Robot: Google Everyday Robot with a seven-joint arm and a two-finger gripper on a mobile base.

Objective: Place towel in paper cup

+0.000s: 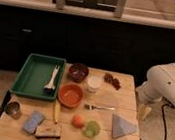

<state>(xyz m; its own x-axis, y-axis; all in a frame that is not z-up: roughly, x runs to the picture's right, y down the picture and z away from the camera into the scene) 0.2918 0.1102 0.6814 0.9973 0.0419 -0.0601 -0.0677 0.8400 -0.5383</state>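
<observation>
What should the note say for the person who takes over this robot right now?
The gripper hangs just off the right edge of the table, pointing down, apart from the towel.
The towel lies flat on the front right part of the table.
The paper cup stands upright near the back middle, right of the dark bowl; the towel is not in it.
Done: nothing yet.
Left: grasp the towel, carry it to the paper cup, put it in.
</observation>
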